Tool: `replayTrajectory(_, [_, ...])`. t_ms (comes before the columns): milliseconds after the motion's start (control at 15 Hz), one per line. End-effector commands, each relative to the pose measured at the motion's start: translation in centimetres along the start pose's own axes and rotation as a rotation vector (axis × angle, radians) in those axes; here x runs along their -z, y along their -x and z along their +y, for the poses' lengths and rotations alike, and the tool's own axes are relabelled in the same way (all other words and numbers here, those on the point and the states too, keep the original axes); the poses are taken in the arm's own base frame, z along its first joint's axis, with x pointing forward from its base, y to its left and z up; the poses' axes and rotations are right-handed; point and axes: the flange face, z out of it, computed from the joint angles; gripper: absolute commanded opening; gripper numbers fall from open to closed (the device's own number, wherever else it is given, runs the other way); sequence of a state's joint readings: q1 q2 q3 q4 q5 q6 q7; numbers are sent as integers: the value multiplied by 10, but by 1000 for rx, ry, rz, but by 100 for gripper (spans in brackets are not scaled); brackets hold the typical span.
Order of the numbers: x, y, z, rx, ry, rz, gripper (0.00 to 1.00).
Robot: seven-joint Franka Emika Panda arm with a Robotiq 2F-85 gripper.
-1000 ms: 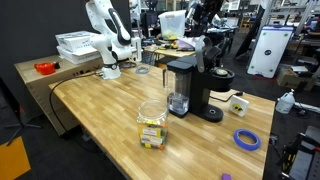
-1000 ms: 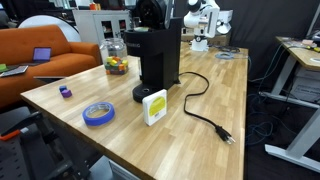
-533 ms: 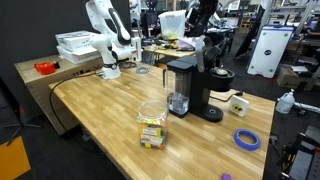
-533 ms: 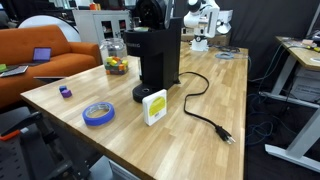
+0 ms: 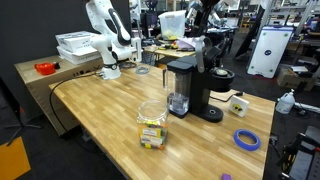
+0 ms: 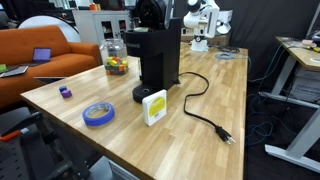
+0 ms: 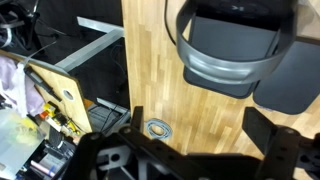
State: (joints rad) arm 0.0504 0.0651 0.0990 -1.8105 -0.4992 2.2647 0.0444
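My gripper [image 7: 200,115] hangs open over the wooden table [image 7: 150,60], with nothing between its dark fingers [image 7: 268,130]. In the wrist view, bare wood lies below it, with a small coil of grey cable seen between the fingers. The coffee machine with its grey handle [image 7: 232,45] fills the top of that view. In an exterior view the white arm [image 5: 100,28] stands at the far end of the table, and my gripper is held high up by the coffee machine. The black coffee machine [image 5: 185,88] stands just below it, mid-table.
Near the coffee machine [image 6: 155,58] are a jar of coloured pieces [image 5: 152,125], a blue tape roll [image 6: 98,113], a white and yellow box [image 6: 154,107] and a black power cord [image 6: 205,115]. White trays [image 5: 75,45] and a red object [image 5: 44,68] sit beside the arm.
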Motion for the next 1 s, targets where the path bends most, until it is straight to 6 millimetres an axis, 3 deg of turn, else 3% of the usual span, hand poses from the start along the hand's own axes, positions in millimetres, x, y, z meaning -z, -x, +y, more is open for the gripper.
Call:
replayTrajectory(0, [6, 8, 3, 163, 114, 4, 100])
replayTrajectory(267, [11, 16, -11, 324, 255, 60, 100])
replayTrajectory(333, [4, 6, -9, 256, 205, 23, 100])
replayTrajectory(800, [9, 12, -13, 300, 240, 39, 100])
replayTrajectory(933, [10, 12, -15, 348, 180, 88, 100])
